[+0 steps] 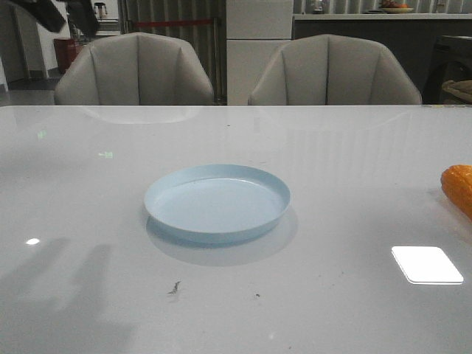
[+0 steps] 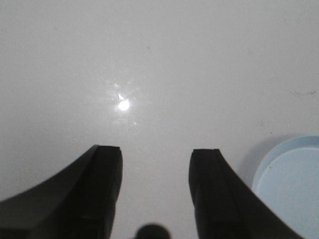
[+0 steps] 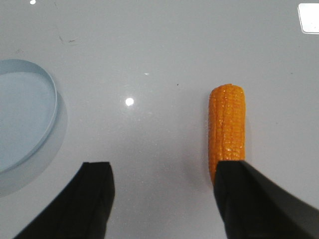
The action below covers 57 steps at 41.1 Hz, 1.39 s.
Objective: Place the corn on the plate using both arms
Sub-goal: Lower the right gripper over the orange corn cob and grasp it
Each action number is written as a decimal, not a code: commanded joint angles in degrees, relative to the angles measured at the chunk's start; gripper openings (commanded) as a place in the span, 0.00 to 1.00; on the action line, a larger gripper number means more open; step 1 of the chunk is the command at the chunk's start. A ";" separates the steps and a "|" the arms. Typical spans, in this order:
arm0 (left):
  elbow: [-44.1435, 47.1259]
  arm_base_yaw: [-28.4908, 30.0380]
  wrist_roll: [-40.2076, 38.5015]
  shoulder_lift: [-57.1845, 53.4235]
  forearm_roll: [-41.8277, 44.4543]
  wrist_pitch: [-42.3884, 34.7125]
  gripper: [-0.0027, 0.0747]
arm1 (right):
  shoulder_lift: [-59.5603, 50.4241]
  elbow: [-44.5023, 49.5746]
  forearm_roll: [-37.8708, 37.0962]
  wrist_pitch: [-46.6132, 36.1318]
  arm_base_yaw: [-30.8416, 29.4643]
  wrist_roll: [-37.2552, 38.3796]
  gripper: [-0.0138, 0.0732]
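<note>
The pale blue plate [image 1: 217, 202] sits empty at the middle of the white table. The orange corn [image 1: 459, 187] lies on the table at the far right edge of the front view, cut off by the frame. In the right wrist view the corn [image 3: 227, 127] lies flat, one end hidden behind a finger [image 3: 249, 199]; the right gripper [image 3: 163, 172] is open and empty above the table, with the plate's rim [image 3: 50, 99] to one side. The left gripper [image 2: 155, 154] is open and empty over bare table, the plate's edge [image 2: 289, 184] beside it. Only the left gripper shows in the front view.
Two grey chairs [image 1: 135, 70] [image 1: 333, 71] stand behind the table's far edge. A bright light reflection [image 1: 427, 264] lies on the table at the front right. Small dark specks [image 1: 175, 287] mark the surface in front of the plate.
</note>
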 commanded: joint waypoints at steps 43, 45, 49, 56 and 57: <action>57.36 6.16 -0.57 -55.21 -6.26 -27.81 0.54 | 43.18 -29.57 -3.21 7.87 -8.58 0.26 0.78; 57.36 6.16 -0.57 -55.93 -6.26 -27.81 0.54 | 43.93 -29.57 -3.48 7.87 -8.58 0.26 0.76; 57.36 6.16 -0.57 -56.92 -6.26 -27.81 0.54 | 44.80 -29.57 -3.64 7.88 -8.58 0.26 0.67; 57.36 6.16 -0.57 -57.27 -6.26 -27.81 0.54 | 44.94 -29.59 -3.64 6.26 -8.58 0.21 0.48; 57.36 6.16 -0.57 -57.27 -6.26 -27.81 0.54 | 44.94 -29.83 -3.64 6.26 -8.58 0.21 0.48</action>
